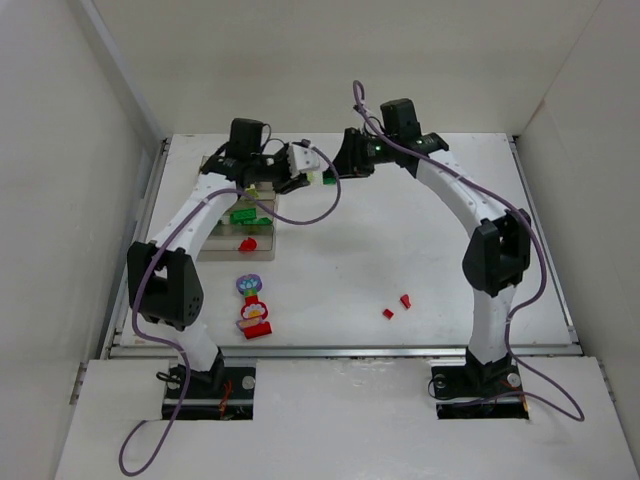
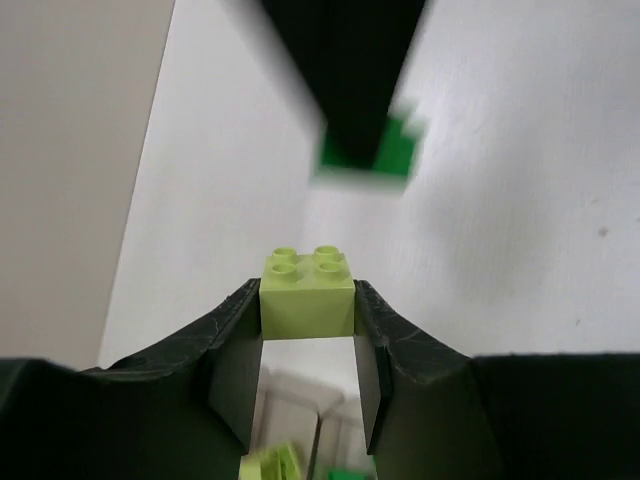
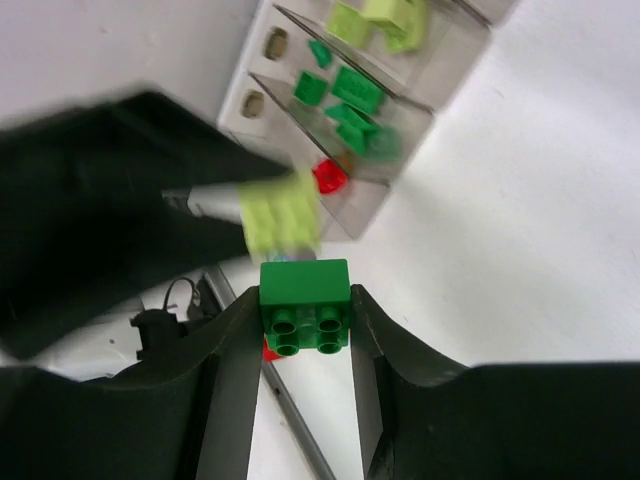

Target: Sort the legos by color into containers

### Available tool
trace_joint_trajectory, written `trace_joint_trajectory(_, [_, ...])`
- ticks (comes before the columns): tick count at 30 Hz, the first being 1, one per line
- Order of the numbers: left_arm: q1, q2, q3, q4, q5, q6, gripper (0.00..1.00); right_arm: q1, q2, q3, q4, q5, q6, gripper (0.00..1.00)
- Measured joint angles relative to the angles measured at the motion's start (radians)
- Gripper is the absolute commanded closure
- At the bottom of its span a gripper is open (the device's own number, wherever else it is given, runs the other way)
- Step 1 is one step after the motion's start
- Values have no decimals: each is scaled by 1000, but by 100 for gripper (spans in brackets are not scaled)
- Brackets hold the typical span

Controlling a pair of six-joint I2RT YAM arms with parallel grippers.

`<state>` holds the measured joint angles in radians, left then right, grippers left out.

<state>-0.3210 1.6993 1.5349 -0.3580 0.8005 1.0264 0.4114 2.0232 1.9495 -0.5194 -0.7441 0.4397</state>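
Note:
In the left wrist view my left gripper (image 2: 307, 318) is shut on a lime lego (image 2: 306, 292), studs up, above the tray. My right gripper (image 3: 305, 330) is shut on a dark green lego (image 3: 305, 290), pinched at its sides. The two grippers (image 1: 312, 172) (image 1: 336, 170) hang tip to tip just right of the containers (image 1: 215, 247), a clear divided tray. Its compartments hold lime legos (image 3: 380, 18), green legos (image 3: 350, 95) and one red lego (image 3: 328, 176). The flower-topped piece (image 1: 255, 312) lies on the table in front of the tray.
Two small red legos (image 1: 388, 313) (image 1: 405, 300) lie near the table's front middle. A purple piece (image 1: 248, 284) sits at the top of the flower-topped stack. White walls close in the table on the left, right and back.

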Motion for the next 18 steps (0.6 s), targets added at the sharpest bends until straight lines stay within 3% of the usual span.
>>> trace_joint_trajectory(8, [331,63,-30,14,-120,-159,100,-98,-16,-77,-26,68,5,100])
trace_joint_trajectory(18, [410,342,106,50,-256,-298,98,-95,56,21,-21,58,27,100])
